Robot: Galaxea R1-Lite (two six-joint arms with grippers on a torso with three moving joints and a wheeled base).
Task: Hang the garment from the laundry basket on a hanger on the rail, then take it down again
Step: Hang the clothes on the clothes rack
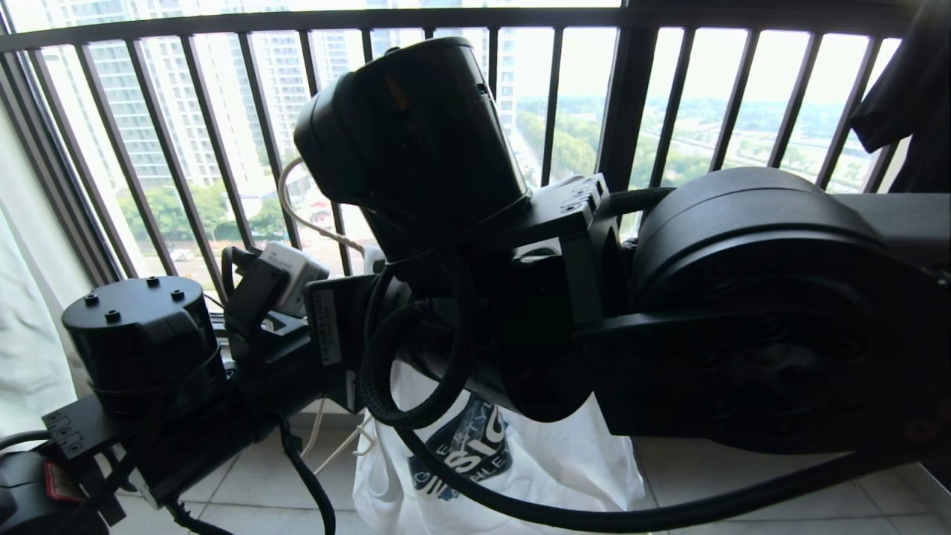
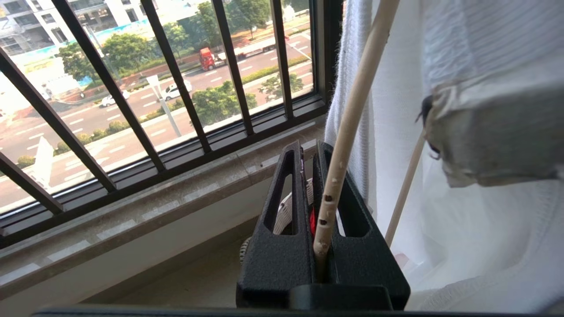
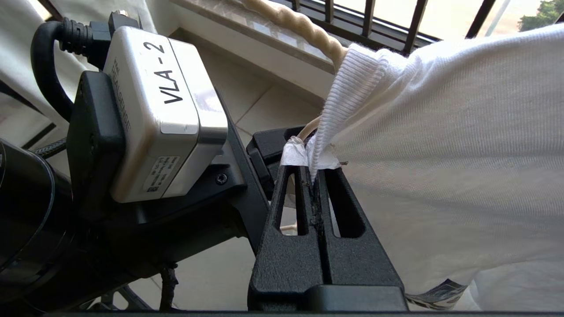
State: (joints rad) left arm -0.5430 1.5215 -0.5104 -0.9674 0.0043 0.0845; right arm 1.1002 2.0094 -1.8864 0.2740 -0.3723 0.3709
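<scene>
Before a black railing [image 1: 223, 141] of vertical bars, the left gripper [image 2: 313, 176] is clenched on a thin cream-white arm of the hanger [image 2: 352, 114], close beside the right arm. The right gripper [image 3: 310, 176] pinches the ribbed collar of the white T-shirt [image 3: 440, 167], which hangs below both arms over the tiled floor [image 1: 245, 475].
</scene>
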